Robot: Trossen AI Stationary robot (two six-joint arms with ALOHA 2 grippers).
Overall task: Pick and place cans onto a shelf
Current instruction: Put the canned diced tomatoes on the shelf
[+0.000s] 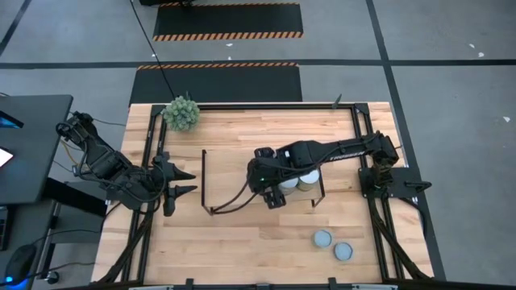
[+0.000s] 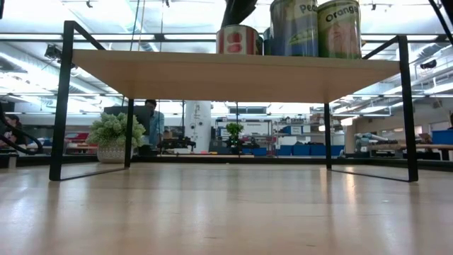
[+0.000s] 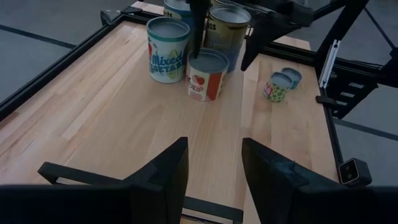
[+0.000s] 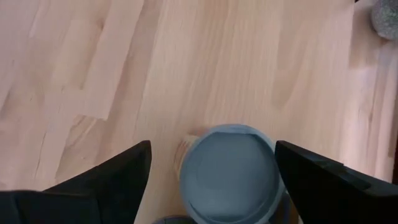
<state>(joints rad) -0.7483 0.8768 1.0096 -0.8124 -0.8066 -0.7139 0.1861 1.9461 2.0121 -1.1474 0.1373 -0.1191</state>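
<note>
The light-wood shelf [image 1: 234,161] stands mid-table on black rod legs. A small red-and-white can [image 3: 206,74] with a grey-blue top [image 4: 229,171] stands upright on the shelf board, with taller cans [image 3: 168,50] [image 3: 227,34] beside it. My right gripper [image 1: 272,196] is open just above the small can. Its fingers [image 4: 106,180] [image 4: 329,180] stand on either side and are apart from it. Two more cans [image 1: 322,238] [image 1: 343,251] stand on the table near the front right. My left gripper [image 1: 192,181] is open and empty at the shelf's left end.
A spiky green plant ball [image 1: 181,113] sits at the table's far left corner. A black rail frame [image 1: 367,137] runs around the table's edges. The shelf's left half [image 1: 230,173] is bare board. A person [image 2: 152,120] stands in the room beyond the table.
</note>
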